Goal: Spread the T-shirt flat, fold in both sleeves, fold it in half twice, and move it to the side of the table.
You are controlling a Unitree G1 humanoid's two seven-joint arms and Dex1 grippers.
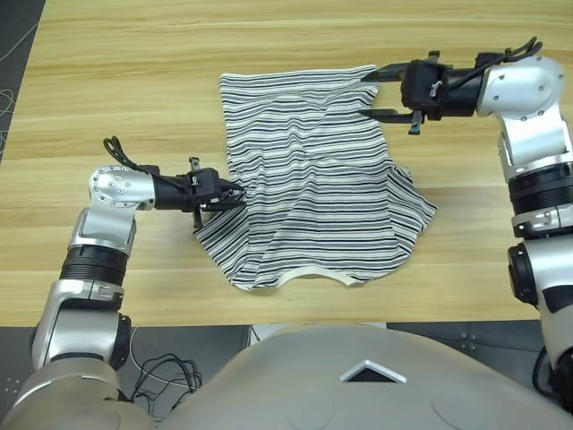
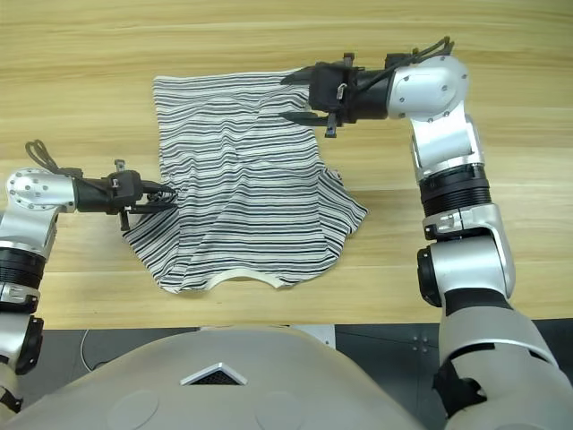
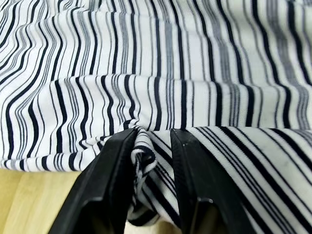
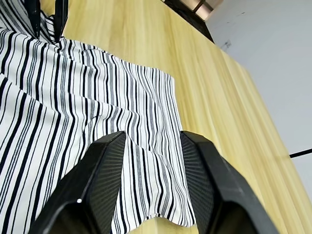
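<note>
- Mid-tabletop (image 1: 116,81): striped T-shirt (image 1: 313,179), black on white, laid out but rumpled, with creases and ridges running down the body.
- Hem on the far side, neckline at the near edge, toward the robot.
- Hem edge fairly straight between the far left corner and the far right one.
- Right sleeve fanned out flat on the wood, beside the body of the shirt on its near right.
- Left sleeve side gathered into a bunch, drawn to a point at the left claw (image 1: 235,195).
- Left claw low over the wood at the shirt's left edge, partly open at a fold of the fabric.
- In the left wrist view, fingers (image 3: 109,185) close together, with striped cloth loose and puckered between them.
- Right claw (image 1: 369,95) at the far right hem corner, released, with fingers well apart: one by the hem edge, the other over the cloth nearer in.
- In the right wrist view, fingers (image 4: 92,185) spread wide over that corner, the cloth lying slack on the wood between them, not pinched.
- Whether the right fingertips touch the cloth: cannot tell.
- Arms stretched in from opposite sides, the left nearer the robot, the right farther off.
- Shirt well inside the tabletop's edges on every side.
</note>
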